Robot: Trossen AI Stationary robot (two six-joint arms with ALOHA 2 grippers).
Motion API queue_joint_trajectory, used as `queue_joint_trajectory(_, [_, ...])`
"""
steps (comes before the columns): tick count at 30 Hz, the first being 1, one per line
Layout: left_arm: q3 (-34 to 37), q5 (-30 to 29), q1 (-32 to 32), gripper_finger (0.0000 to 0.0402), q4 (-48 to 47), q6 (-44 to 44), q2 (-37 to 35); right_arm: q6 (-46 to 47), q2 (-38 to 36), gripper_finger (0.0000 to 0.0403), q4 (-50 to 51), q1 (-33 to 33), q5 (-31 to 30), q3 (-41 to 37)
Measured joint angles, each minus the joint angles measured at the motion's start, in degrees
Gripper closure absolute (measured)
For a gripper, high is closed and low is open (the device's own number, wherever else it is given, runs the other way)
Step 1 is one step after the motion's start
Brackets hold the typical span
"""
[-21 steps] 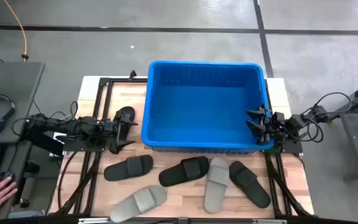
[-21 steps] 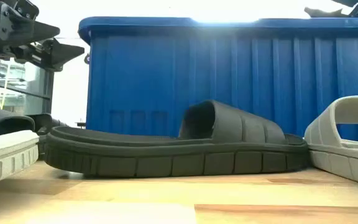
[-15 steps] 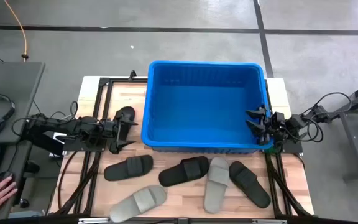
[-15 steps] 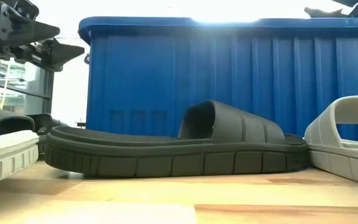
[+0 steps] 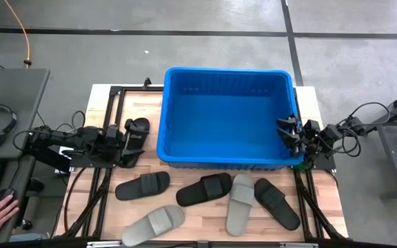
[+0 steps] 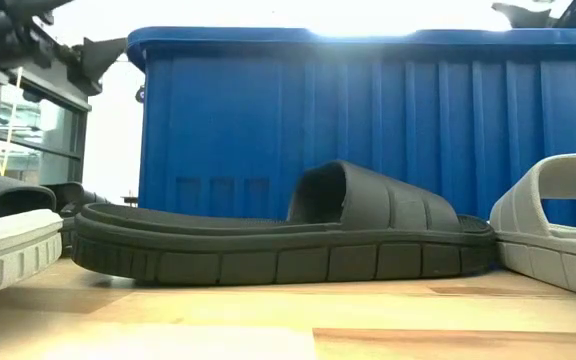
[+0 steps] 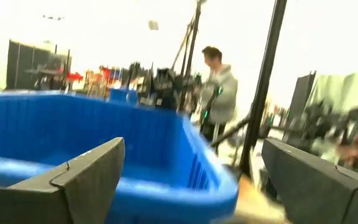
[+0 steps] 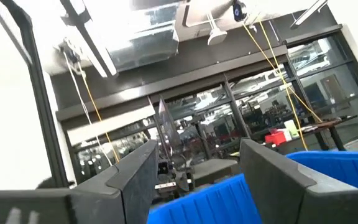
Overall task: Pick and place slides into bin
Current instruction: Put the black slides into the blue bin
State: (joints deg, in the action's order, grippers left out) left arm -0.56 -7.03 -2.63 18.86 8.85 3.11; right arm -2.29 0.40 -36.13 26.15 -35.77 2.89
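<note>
Blue bin [image 5: 226,155] empty; all slides on the wood.

My left gripper [image 5: 131,138] hangs spread and empty above a black slide [image 5: 138,129] just beside the bin's left wall; my right gripper [image 5: 286,135] waits spread at the bin's right rim. I judge nothing is picked yet. Five more slides [image 5: 202,189] lie in front of the bin. Next I must drop the left onto a strap and pinch.
</note>
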Motion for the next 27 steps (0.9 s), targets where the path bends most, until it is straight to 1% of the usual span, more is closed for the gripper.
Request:
queue_joint_trajectory(5, [0.0,0.0,0.0,0.0034,7.8,0.6,0.0,5.7,0.0,0.0185,-3.2,0.0,-0.1,0.6])
queue_joint_trajectory(9, [0.0,0.1,0.0,0.0034,11.2,1.0,0.0,11.6,0.0,0.0186,-4.0,0.0,-0.2,0.7])
queue_joint_trajectory(13, [0.0,0.1,0.0,0.0034,12.3,6.6,0.0,13.6,0.0,0.0186,-4.3,0.0,-0.2,0.7])
queue_joint_trajectory(16, [0.0,0.0,0.0,0.0034,12.8,9.4,0.0,14.4,0.0,0.0185,-6.3,0.0,0.0,0.7])
queue_joint_trajectory(20, [0.0,0.0,0.0,0.0034,13.5,13.3,0.0,14.3,0.0,0.0187,-10.5,0.0,3.5,0.7])
queue_joint_trajectory(24, [0.0,0.0,0.0,0.0034,14.5,15.2,0.0,14.4,0.0,0.0185,-15.2,0.0,7.3,0.8])
queue_joint_trajectory(27, [0.0,-0.1,0.0,0.0034,16.5,17.2,0.0,15.9,0.0,0.0187,-16.7,0.0,8.7,1.6])
